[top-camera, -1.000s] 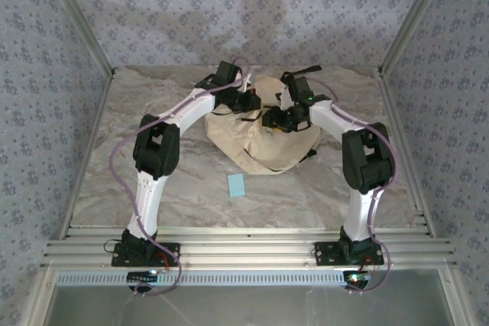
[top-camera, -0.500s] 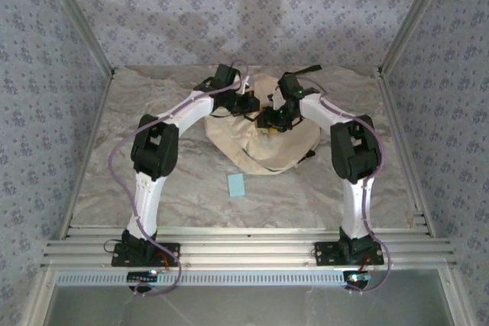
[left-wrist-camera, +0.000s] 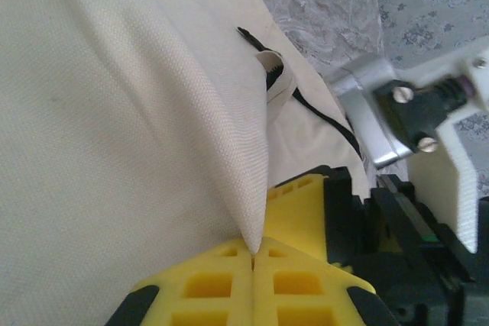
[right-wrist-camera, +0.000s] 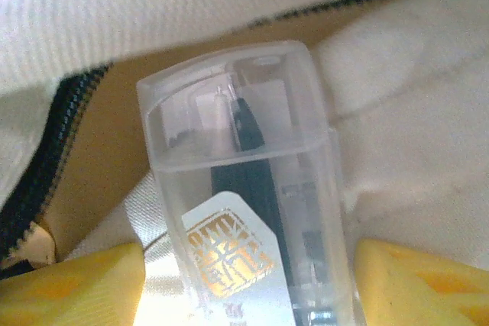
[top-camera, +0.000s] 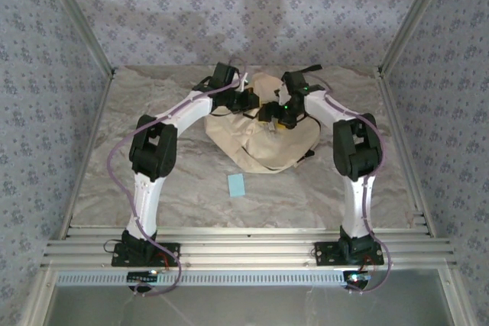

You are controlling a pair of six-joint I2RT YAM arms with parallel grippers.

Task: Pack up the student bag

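Pinching L fingers (left-wrist-camera: 221, 256): pressed tight together on a fold of the student bag (left-wrist-camera: 114, 112); fabric rises to a point betw. the yellow pads.
R fingers (right-wrist-camera: 84, 280): wide open, still opening, on both sides of a clear plastic case (right-wrist-camera: 244, 188); dark item + gold label inside it.
Case tip: at bag's mouth, tan lining behind, black zipper (right-wrist-camera: 53, 135) to its left.
Grippers: left gripper (top-camera: 248, 101) & right gripper (top-camera: 273, 116) close together over bag's top.
Student bag: slumped, far-centre of table (top-camera: 153, 181).
Blue card (top-camera: 236, 185): flat on table, near side of bag, apart from it.
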